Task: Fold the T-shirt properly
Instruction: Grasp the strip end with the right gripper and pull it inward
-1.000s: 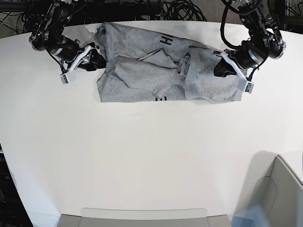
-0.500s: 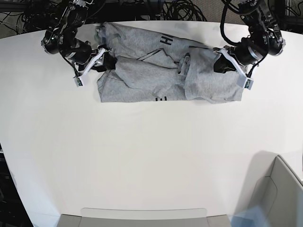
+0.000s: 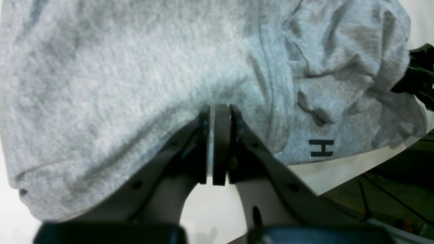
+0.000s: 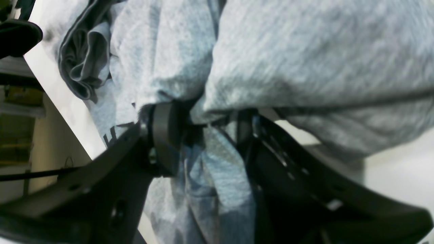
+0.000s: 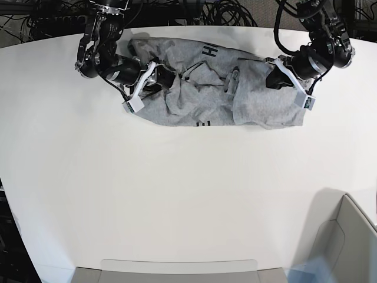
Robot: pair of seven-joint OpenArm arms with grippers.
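Right tool (image 4: 212,130) half open, T-shirt (image 4: 305,54) between its fingers; left tool (image 3: 217,145) nearly closed, apparently empty

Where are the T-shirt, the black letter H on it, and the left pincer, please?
T-shirt (image 5: 268,97): base view, its bunched end.
Letter H (image 3: 321,148): left wrist view, its crossbar.
Left pincer (image 3: 216,144): left wrist view, between its fingertips.

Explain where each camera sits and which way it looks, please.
Base view: fixed above the table's near side, facing the T-shirt; both grippers, left and right, and their arms show.
Left wrist: on that arm, looking down past blurred fingers at cloth.
Right wrist: on the other arm, close over bunched cloth between its open fingers.
Both wrist views share the T-shirt and some black lettering.
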